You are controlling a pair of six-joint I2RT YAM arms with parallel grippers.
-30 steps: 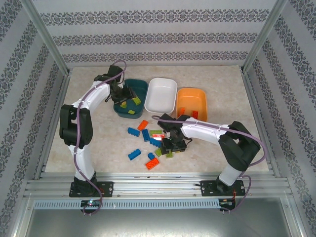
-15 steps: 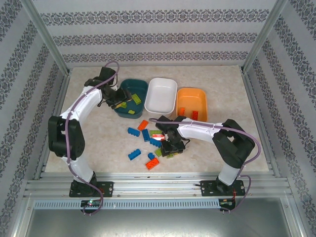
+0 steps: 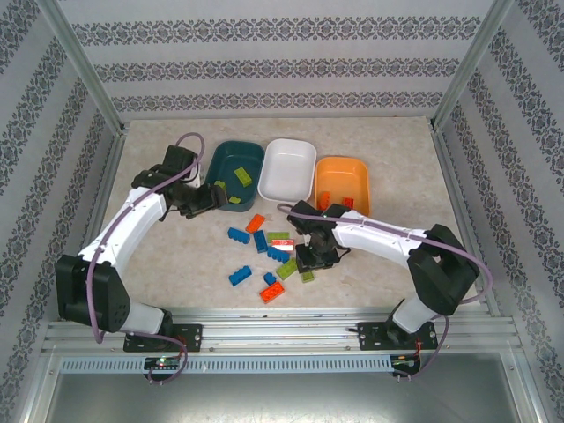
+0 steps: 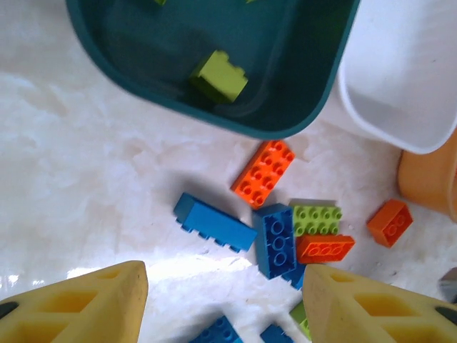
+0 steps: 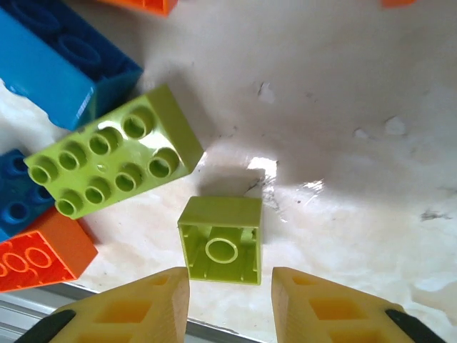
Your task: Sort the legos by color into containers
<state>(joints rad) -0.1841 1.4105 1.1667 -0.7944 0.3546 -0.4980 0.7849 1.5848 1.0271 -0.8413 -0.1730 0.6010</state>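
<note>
The orange tub [image 4: 428,179] is cut off at the left wrist view's edge; the white tub [image 4: 400,93] is cropped to a corner there. The left arm [image 3: 132,225] reaches forward, its wrist beside the teal tub [image 3: 214,167], which holds lime bricks [image 4: 218,75]. The left fingers [image 4: 93,300] stand partly open, holding nothing, above loose bricks [image 4: 263,173] on the worktop [image 4: 86,179]. The right arm [image 3: 379,236] stretches leftward, wrist low over the pile. The right fingers [image 5: 150,307] stand narrowly apart at the near edge of an upturned lime brick [image 5: 221,250] — whether they press it cannot be told — and from above they are too dark to read.
</note>
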